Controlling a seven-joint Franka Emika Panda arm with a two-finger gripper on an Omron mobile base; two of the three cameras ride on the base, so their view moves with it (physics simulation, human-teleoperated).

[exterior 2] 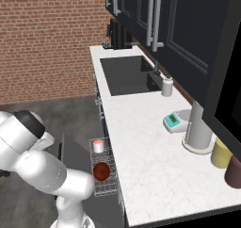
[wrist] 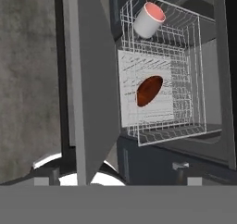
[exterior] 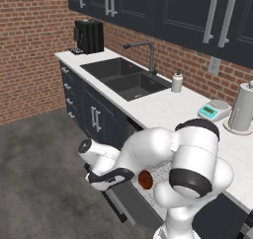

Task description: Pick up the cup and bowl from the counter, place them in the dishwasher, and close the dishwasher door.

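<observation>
The dishwasher (wrist: 217, 79) stands open under the white counter (exterior 2: 141, 142). In its wire rack (wrist: 194, 70) the white-grey cup (wrist: 149, 19) with a pink inside lies toward one end. The dark reddish bowl (wrist: 149, 90) rests in the middle of the rack. Cup (exterior 2: 98, 146) and bowl (exterior 2: 101, 171) also appear in the right base view. The dishwasher door (wrist: 92, 93) is a dark grey panel, partly raised and seen almost edge-on. My gripper (wrist: 113, 174) is open, raised well above the door, holding nothing. My hand (exterior: 99, 178) sits left of the door (exterior: 126, 201).
A double sink (exterior: 126, 77) with faucet and a black coffee machine (exterior: 89, 35) lie further along the counter. A soap bottle (exterior: 177, 81), a teal scale (exterior: 212, 110), a paper towel roll (exterior: 243, 107) and yellow (exterior 2: 220, 152) and maroon (exterior 2: 234, 171) jars stand near the wall. Grey floor spreads before the cabinets.
</observation>
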